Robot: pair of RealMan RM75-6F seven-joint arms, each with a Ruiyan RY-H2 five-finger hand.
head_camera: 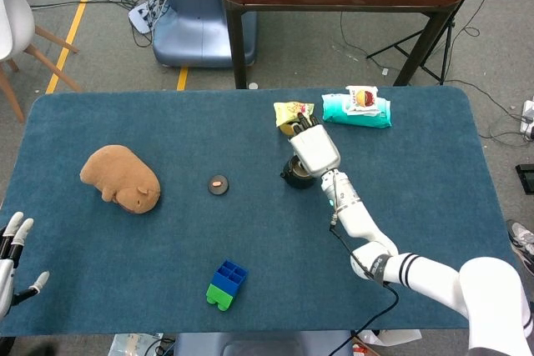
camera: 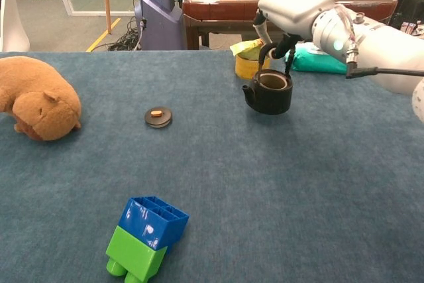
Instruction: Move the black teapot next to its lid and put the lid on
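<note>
Blue felt table [camera: 318,217], mahjong table behind. Right hand [camera: 295,8] grips the black teapot [camera: 268,92] by its arched handle, pot hanging just below the palm, seemingly just off the cloth. Lid [camera: 158,116] sits well to the hand's left. Advice: keep pot level, travel low, set down just beside lid w/o knocking it. Pot: squat, open mouth, spout facing lid side. Left hand [head_camera: 12,248] empty, fingers spread.

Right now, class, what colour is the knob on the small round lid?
Orange-brown, on the round black lid; clearest in the chest view.
</note>
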